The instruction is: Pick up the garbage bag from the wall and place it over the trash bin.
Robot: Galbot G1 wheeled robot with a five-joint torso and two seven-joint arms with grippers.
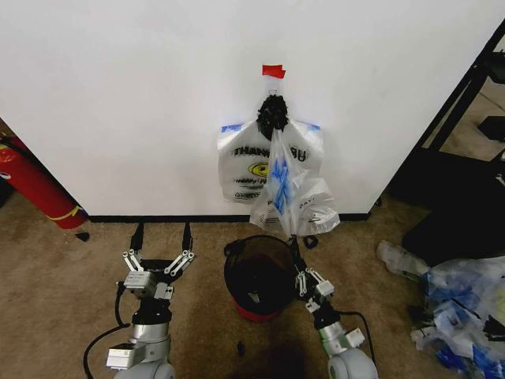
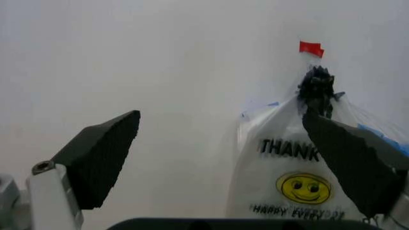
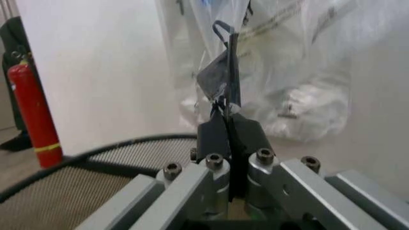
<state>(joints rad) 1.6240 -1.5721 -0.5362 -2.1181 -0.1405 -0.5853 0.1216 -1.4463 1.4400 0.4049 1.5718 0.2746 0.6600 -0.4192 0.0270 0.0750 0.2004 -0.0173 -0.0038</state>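
Starting far left in the head view, you're seeing a red fire extinguisher (image 1: 31, 186) leaning by the wall (image 1: 142, 95), w/ the black baseboard (image 1: 158, 219) running along the carpet (image 1: 55, 276). Next over, your left gripper (image 1: 161, 230) is hovering high above the carpet, aiming at the wall, jaws spread wide and gripping nothing; in the left wrist view its two dark fingers (image 2: 99, 163) are standing well apart, w/ the white "THANK YOU" bag (image 2: 288, 182) showing between and behind them. Center: the trash bin (image 1: 259, 276), black w/ red base, is sitting on the carpet just below the hanging bags. Above it a red tape tab (image 1: 273, 71) and a dark knot (image 1: 272, 114) are marking the hang point on the wall. The garbage bag (image 1: 288, 193), clear w/ blue patches, is hanging there in front of the printed bag, lower end drooping near the baseboard. Your right gripper (image 1: 298, 254) is sitting beside the bin's right rim, reaching up to the bag's bottom; in the right wrist view its jaws are pressed together, and they look pinched on a thin fold of the garbage bag (image 3: 300, 72). Far right: a heap of clear and blue bags (image 1: 458, 308) is lying on the carpet.
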